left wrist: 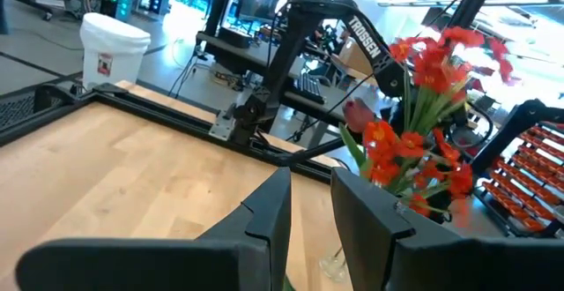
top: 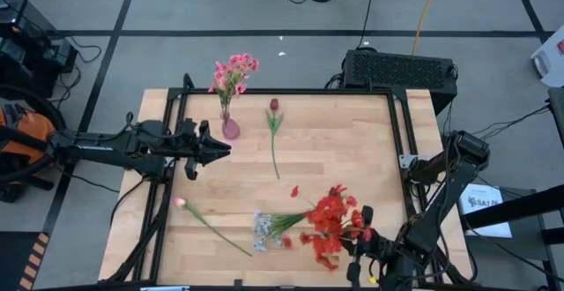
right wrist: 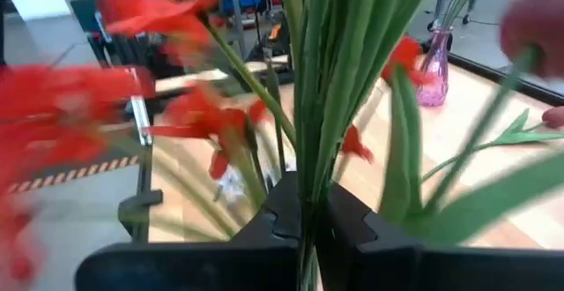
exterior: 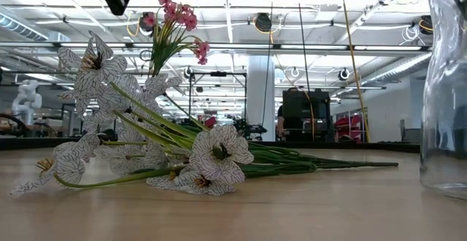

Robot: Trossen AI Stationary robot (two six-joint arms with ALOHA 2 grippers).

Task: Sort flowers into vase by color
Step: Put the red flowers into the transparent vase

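Note:
A small pink vase point(top: 231, 130) stands at the table's far left with a pink spray point(top: 233, 70) in it. My left gripper point(top: 225, 150) hovers level just beside the vase, open, with nothing between its fingers point(left wrist: 264, 212). A maroon tulip point(top: 274, 106) lies flat in the middle. A pink bud point(top: 179, 202) and a pale blue-white bunch point(top: 263, 229) lie near the front edge. My right gripper point(top: 359, 234) is at the front right, shut on a red spray point(top: 330, 225). My right gripper pinches the red spray's bundled green stems point(right wrist: 310, 198) between its two fingers. The fingers come in nearly level and lie across the stems. The stems rise upright past the fingers, with red blossoms point(left wrist: 432, 70) above; the lower end is hidden.
A clear glass vessel point(exterior: 445, 88) stands close to the low camera at the front. The pale bunch's green stems point(exterior: 314, 164) stretch along the table toward the red spray. Black frame rails point(top: 401, 123) border the wooden table point(top: 335, 141), which is bare at the far right.

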